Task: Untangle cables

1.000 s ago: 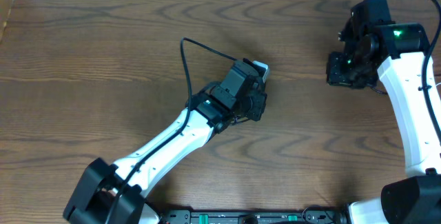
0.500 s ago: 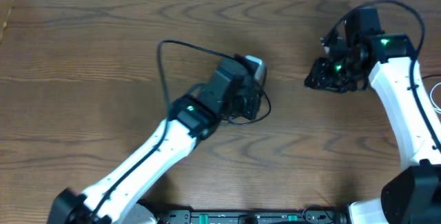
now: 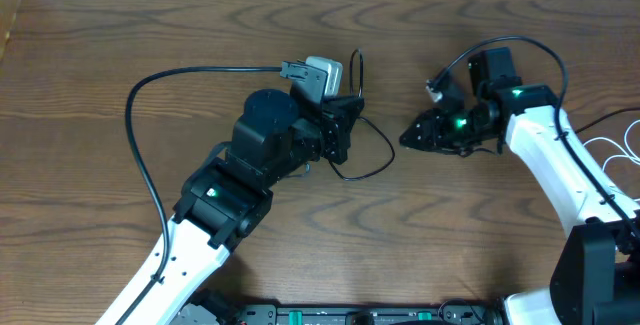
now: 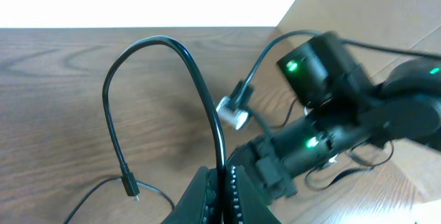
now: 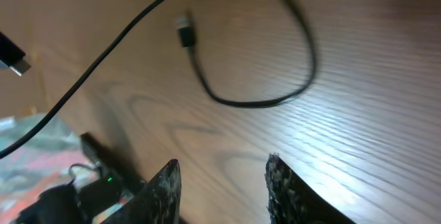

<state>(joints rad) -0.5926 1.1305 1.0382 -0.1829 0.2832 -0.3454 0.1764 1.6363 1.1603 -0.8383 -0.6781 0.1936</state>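
L pincer clamps black cable; R pincer partly apart, empty, over bare table

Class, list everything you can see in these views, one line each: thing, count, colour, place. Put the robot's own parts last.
table: one, brown wood, beneath everything
black cable: two, black, one at the table's right edge, one mid-table, arching up from the left claw, one plug end free
white cable: one, white, at the table's right edge, partly out of frame
left arm: one, white and black, reaching in from the near left
right arm: one, white and black, from the near right
left claw: one, black, shut on a black cable
right claw: one, black, open, holding nothing
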